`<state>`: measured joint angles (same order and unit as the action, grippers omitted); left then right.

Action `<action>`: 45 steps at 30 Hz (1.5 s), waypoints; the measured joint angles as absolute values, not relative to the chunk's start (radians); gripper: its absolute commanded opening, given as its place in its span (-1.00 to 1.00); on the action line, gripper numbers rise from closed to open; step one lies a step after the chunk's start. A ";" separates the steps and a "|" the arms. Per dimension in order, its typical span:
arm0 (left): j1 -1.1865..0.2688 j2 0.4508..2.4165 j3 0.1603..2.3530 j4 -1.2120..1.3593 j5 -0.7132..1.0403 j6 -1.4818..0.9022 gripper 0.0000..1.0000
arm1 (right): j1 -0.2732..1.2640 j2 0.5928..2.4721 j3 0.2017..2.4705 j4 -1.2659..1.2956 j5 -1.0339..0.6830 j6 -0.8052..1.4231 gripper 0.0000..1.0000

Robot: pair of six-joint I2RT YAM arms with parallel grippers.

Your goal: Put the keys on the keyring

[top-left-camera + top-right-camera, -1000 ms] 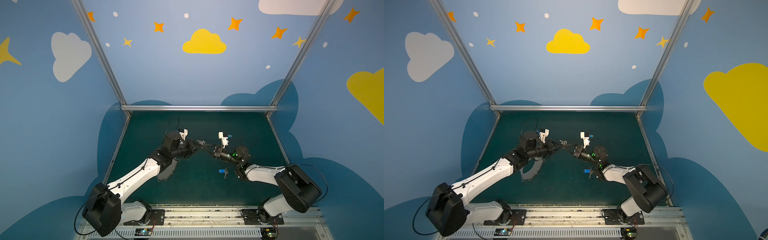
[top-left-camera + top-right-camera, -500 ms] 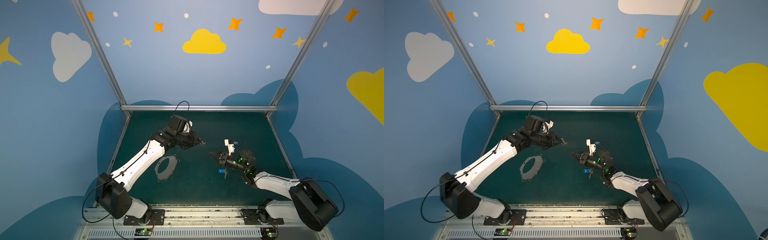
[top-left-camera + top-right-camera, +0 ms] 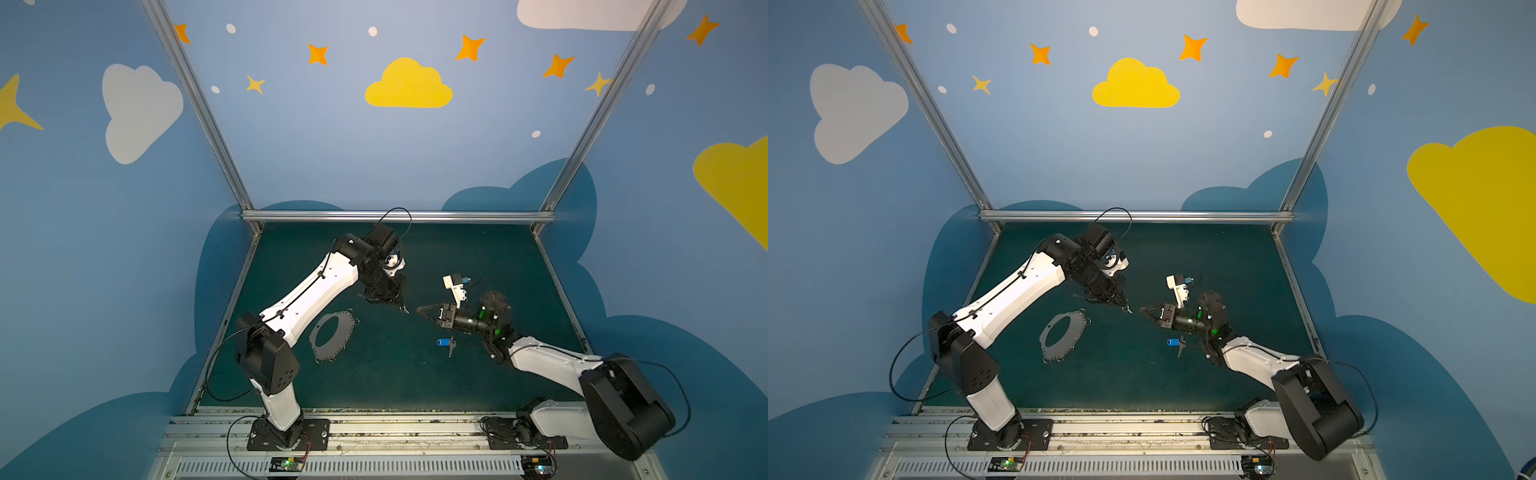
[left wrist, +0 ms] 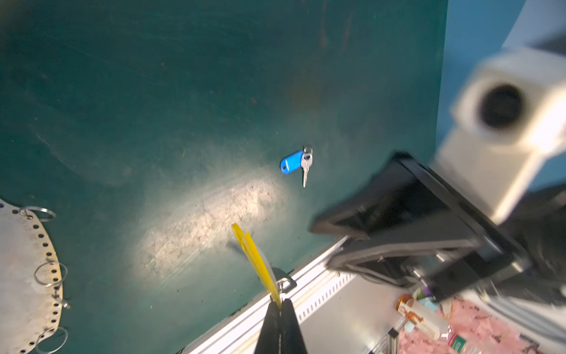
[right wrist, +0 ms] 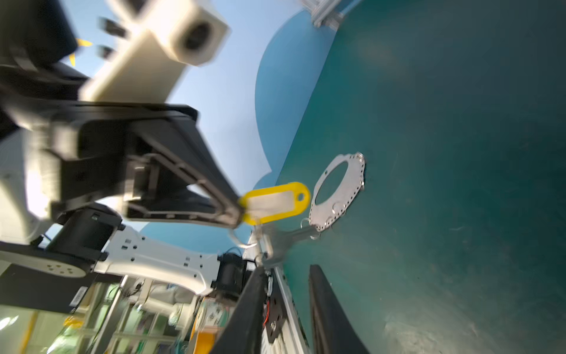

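Left tool (image 3: 402,308) pinches the yellow-tagged key (image 5: 275,200) above the tabletop (image 3: 395,382). Right tool (image 3: 420,310), jaws apart, holds nothing. The blue-tagged key (image 3: 444,343) lies near it; the keyring (image 4: 21,260) lies flat, apart. Next, probably, the held key must meet a split ring.

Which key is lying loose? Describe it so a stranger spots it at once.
On the dark green mat, look right of the grey keyring plate, toward the right arm. A small silver key lies flat there, alone. Its blue tag sets it apart from the yellow-tagged key, pinched in the left end effector.
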<state>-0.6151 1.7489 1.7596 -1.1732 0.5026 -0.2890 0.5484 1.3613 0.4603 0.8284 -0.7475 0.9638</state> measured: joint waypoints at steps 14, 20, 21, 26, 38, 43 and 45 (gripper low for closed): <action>-0.619 1.749 1.764 -1.231 0.567 -0.230 -0.92 | 0.561 1.599 0.480 1.312 -0.888 1.183 -0.31; -0.619 1.749 1.764 -1.230 0.582 -0.221 -0.92 | 0.595 1.610 0.512 1.350 -0.913 1.192 -0.46; -0.619 1.748 1.764 -1.232 0.582 -0.221 -0.92 | 0.600 1.613 0.518 1.353 -0.918 1.193 -0.48; -0.617 1.748 1.764 -1.233 0.578 -0.221 -0.92 | 0.605 1.625 0.525 1.365 -0.927 1.197 -0.59; -0.617 1.737 1.764 -1.234 0.562 -0.222 -0.92 | 0.617 1.625 0.525 1.372 -0.934 1.196 -0.64; -0.615 1.727 1.764 -1.242 0.547 -0.224 -0.92 | 0.618 1.625 0.525 1.381 -0.936 1.199 -0.78; -0.614 1.723 1.763 -1.244 0.545 -0.224 -0.92 | 0.618 1.625 0.525 1.383 -0.936 1.197 -0.87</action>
<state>-0.6136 1.7233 1.7630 -1.2442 0.5449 -0.2245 0.6182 1.6249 0.5255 1.3834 -0.9356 1.1973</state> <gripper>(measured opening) 0.047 0.107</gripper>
